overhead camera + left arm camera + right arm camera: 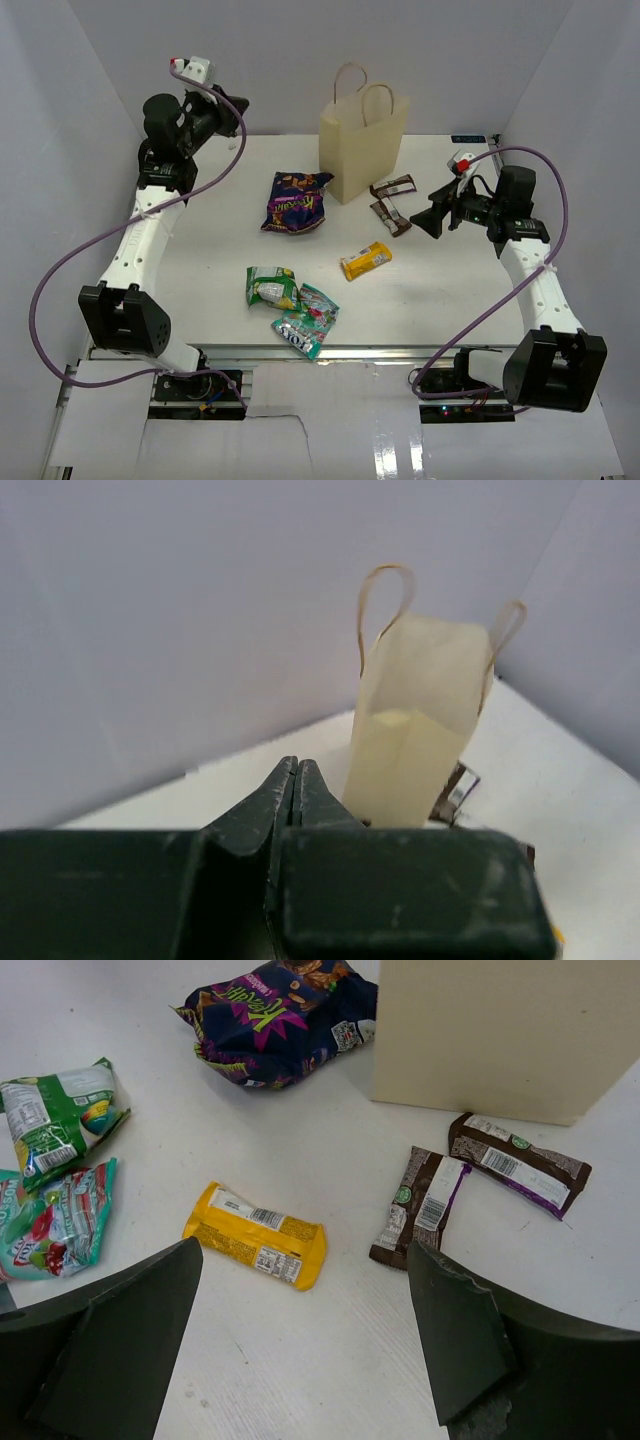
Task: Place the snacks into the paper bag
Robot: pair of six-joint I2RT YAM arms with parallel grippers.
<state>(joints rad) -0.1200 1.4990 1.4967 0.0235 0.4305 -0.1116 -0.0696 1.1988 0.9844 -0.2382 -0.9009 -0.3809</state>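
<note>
- Cream paper bag (362, 150): upright, far centre of table (200, 250).
- Snacks: lying on table outside the bag; two brown bars (390, 217) just right of it.
- Left gripper (238, 103): shut, empty, raised far left.
- Right gripper (432, 212): wide open, empty, beside the bars; best to straddle one bar's narrow width.

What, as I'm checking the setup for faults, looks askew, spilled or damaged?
Nothing stands out. The paper bag stands upright. The purple candy bag, two brown bars, yellow bar, green pouch and teal pouch lie loose on the table, none visibly split; the two pouches overlap.
</note>
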